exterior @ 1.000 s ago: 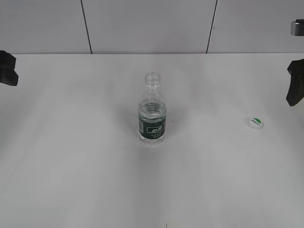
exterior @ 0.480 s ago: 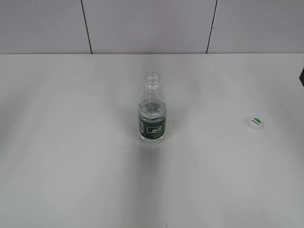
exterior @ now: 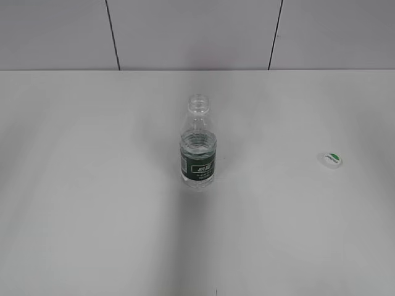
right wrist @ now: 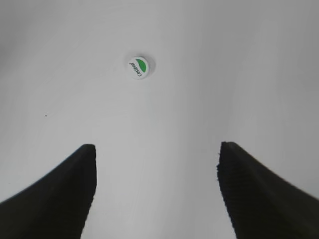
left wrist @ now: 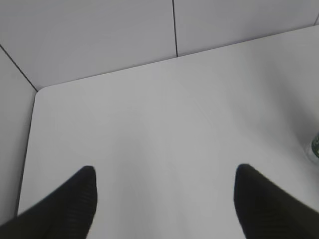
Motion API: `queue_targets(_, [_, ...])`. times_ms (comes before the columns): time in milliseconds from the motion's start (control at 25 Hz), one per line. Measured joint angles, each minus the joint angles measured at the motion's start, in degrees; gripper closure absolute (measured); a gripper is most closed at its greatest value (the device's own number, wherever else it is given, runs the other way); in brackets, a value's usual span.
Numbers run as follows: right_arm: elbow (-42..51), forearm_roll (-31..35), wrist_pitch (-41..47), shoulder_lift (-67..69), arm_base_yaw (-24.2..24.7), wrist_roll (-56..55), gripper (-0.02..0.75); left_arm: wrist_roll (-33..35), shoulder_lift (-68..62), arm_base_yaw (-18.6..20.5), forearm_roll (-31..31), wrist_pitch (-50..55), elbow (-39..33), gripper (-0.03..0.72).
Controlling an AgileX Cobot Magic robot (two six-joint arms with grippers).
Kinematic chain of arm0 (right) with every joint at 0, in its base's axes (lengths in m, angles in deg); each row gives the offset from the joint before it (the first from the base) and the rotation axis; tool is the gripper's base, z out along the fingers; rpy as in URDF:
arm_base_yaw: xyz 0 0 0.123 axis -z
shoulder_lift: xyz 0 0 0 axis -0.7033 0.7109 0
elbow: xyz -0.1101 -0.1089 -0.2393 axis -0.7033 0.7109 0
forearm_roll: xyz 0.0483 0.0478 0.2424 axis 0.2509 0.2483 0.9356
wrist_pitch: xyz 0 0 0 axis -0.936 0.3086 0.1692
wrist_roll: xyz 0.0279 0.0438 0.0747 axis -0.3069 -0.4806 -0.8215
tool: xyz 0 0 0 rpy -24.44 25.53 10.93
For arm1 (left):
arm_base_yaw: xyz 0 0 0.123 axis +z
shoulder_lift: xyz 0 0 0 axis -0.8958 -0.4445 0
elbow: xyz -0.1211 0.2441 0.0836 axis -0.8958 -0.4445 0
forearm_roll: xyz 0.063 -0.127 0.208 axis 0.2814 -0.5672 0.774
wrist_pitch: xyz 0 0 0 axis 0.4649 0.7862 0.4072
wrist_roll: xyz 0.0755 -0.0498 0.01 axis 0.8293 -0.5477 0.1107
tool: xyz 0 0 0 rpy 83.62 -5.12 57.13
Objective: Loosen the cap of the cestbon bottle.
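White cap [exterior: 331, 159] green-marked; clear bottle [exterior: 198, 147] green-banded.

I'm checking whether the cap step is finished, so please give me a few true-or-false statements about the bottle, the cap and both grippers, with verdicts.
1. The cestbon bottle stands upright with its neck open. True.
2. The cap is screwed onto the bottle. False: it lies on the table, well to the bottle's right in the exterior view.
3. The cap's green leaf mark faces up. True, as the right wrist view shows.
4. The right gripper is shut on the cap. False: its jaws stand wide apart, away from the cap.
5. The left gripper holds the bottle. False: it is open over bare table, with only the bottle's edge at the frame's right.
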Motion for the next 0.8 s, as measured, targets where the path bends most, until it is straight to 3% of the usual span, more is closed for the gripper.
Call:
queue_targets(520, [0.00,1.20,0.28,-6.18,0.00,0.00,0.162,1.05,26.65,0.00,-5.26,4.74,-19.74,0.167])
queue_targets(800, [0.00,1.22,0.58,-6.59,0.00,0.00,0.162,1.05,40.50,0.00,-8.83,6.76,-23.74,0.167])
